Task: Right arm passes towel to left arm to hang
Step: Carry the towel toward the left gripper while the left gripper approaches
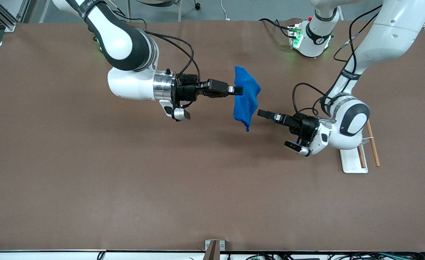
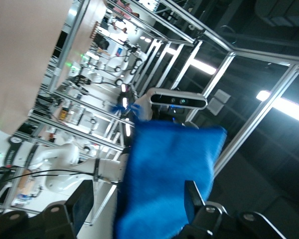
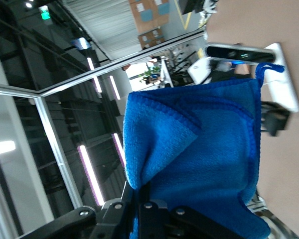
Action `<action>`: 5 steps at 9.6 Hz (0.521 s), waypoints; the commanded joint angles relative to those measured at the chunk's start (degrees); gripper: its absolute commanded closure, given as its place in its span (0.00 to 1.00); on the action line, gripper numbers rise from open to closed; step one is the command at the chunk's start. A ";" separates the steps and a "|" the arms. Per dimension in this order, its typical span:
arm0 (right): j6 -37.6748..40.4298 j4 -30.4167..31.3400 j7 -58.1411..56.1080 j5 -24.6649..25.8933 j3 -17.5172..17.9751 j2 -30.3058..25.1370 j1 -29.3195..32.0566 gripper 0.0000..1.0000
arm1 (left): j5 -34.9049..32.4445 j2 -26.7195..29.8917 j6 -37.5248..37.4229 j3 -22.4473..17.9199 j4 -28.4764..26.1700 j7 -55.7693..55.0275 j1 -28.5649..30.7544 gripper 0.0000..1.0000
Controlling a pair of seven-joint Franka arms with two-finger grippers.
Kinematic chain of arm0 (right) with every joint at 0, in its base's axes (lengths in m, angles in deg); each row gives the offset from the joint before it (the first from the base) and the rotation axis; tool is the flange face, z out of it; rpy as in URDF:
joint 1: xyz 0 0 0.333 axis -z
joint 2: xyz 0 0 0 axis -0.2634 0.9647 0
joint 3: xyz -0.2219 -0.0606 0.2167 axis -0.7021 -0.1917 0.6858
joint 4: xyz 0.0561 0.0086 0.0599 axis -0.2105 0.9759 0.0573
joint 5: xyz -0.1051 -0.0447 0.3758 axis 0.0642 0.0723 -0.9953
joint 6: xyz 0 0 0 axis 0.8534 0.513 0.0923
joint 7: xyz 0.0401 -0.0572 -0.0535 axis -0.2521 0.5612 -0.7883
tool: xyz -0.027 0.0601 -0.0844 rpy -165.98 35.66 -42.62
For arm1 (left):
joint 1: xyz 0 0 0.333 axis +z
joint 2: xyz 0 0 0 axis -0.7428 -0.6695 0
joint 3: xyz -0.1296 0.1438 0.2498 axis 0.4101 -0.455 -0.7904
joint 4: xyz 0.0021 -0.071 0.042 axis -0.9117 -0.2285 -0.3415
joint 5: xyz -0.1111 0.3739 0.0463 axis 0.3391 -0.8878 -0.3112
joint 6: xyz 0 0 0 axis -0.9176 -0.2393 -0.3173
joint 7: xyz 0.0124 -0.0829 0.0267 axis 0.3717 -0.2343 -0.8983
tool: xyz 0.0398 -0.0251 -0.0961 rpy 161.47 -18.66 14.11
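Observation:
The bright blue towel (image 1: 246, 97) hangs in the air over the middle of the table. My right gripper (image 1: 238, 90) is shut on its edge and holds it up; the right wrist view shows the towel (image 3: 204, 149) draped from the closed jaws of my right gripper (image 3: 149, 194). My left gripper (image 1: 262, 114) is at the towel's lower part, pointing at it from the left arm's end. In the left wrist view my left gripper (image 2: 138, 196) is open, and the towel (image 2: 164, 169) lies just ahead of its two spread fingers (image 2: 82, 204).
A white stand base (image 1: 353, 160) with wooden rods (image 1: 373, 144) lies on the brown table (image 1: 125, 180) under the left arm's wrist. A small bracket (image 1: 212, 249) sits at the table edge nearest the front camera.

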 commanded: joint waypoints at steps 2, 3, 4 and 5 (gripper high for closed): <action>-0.29 -1.51 -5.36 -5.62 0.36 1.38 -1.00 1.00 | 2.51 -0.54 0.47 1.89 -0.83 0.95 0.49 0.23; -0.38 -2.12 -5.37 -5.62 0.36 1.90 -1.09 1.00 | 3.38 -0.10 0.21 2.77 -0.83 0.51 1.19 0.24; -0.38 -2.22 -5.37 -5.62 0.45 1.91 -1.09 1.00 | 3.48 0.43 -0.32 2.87 -0.83 0.42 1.55 0.24; -0.38 -2.48 -5.37 -5.62 0.54 2.08 -1.09 1.00 | 3.48 0.95 -0.93 2.95 -0.75 0.42 1.73 0.25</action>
